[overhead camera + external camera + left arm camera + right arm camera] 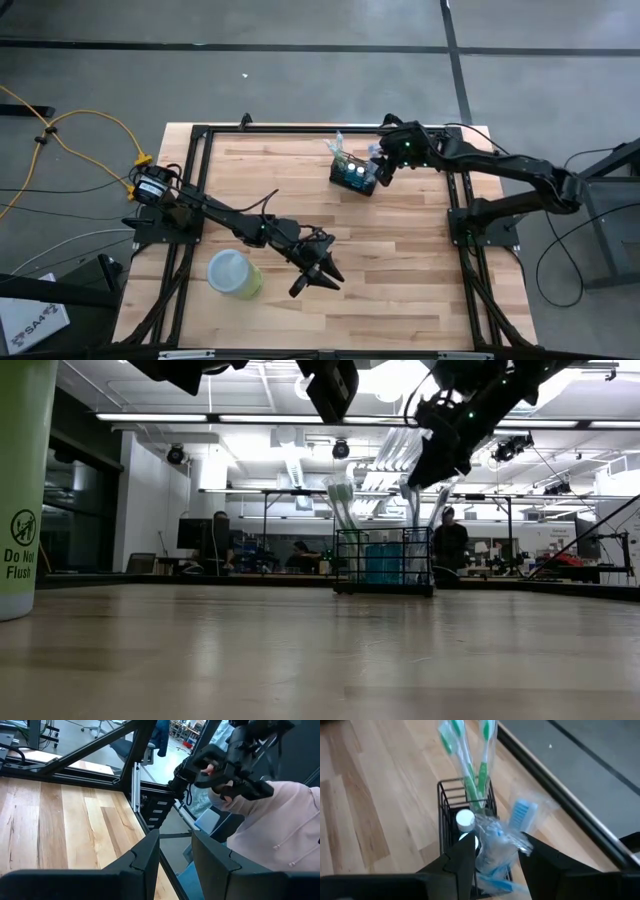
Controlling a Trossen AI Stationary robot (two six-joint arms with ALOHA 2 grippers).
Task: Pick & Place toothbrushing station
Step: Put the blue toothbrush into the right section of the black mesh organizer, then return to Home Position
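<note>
The black wire-mesh basket (354,176) stands on its base on the table's far half, upright in the low view (384,562). It holds green toothbrushes (470,775), two white-capped bottles of blue liquid and a clear-wrapped blue toothbrush (522,815). My right gripper (383,166) is open just above the basket's right end, and its fingers stand on either side of the wrapped toothbrush (495,852). My left gripper (318,276) is open and empty near the table's near middle, right of the green cup. My right gripper comes at the basket slanting down from the table's right side. Its fingers (465,857) flank the wrapped toothbrush's clear wrapper (492,845) above the basket's rim. I cannot tell whether they touch the wrapper or the wire.
A light-green round cup (235,273) stands at the near left, close to my left arm; it also shows in the low view (25,480). Black frame rails (462,215) run along the table's sides. A person in a pink hoodie (280,820) is beyond the table's edge.
</note>
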